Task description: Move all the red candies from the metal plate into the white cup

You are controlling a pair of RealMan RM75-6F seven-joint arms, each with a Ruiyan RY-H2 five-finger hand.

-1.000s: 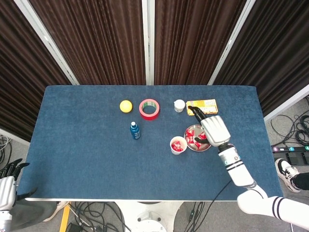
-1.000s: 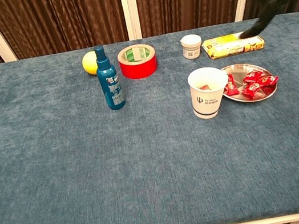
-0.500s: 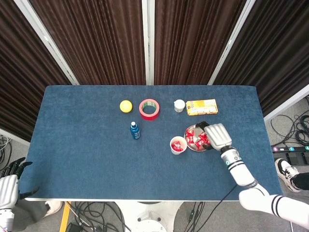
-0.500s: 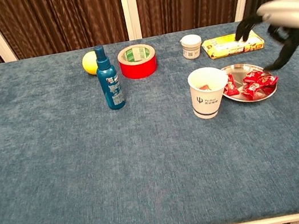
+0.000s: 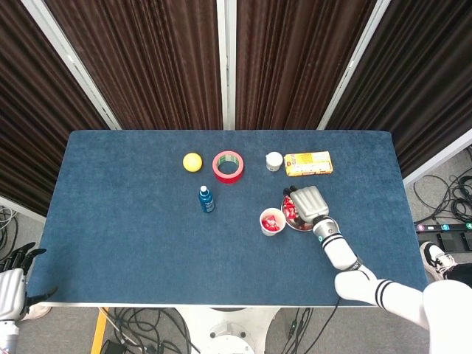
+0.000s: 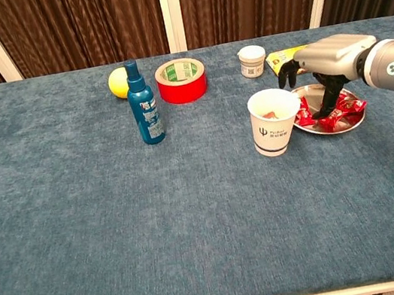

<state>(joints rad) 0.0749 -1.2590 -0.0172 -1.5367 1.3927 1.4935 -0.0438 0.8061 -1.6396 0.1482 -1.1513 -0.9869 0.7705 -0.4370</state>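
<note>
**Chest view: right hand reaching down over the candy plate**

In the chest view we see our right hand (image 6: pixel 324 68) lowered over the metal plate (image 6: pixel 302 96), dark fingers (image 6: pixel 324 103) spread and pointing down among the red candies (image 6: pixel 342 108). One fingertip touches or nearly touches a candy near the plate's middle; we cannot tell whether anything is pinched, and the fingers look apart with nothing plainly held. Another red candy (image 6: pixel 303 115) lies at the plate's near-left edge, just beside the white cup (image 6: pixel 273 131). The cup stands upright on the blue tabletop (image 6: pixel 120 230), touching or almost touching the plate's left rim, and red shows inside it.

In the head view the same hand covers most of the plate (image 5: pixel 290 223), with the cup (image 5: pixel 271 221) just to its left holding red candies.

Our left hand (image 5: pixel 13 280) hangs off the tabletop's near-left corner, fingers apart, holding nothing.

Further back on the tabletop stand a blue spray bottle (image 6: pixel 142 105), a yellow ball (image 6: pixel 118 83), a roll of red tape (image 6: pixel 181 80), a small white jar (image 6: pixel 251 61) and a yellow box (image 6: pixel 284 59), the last partly hidden behind the right hand.
</note>
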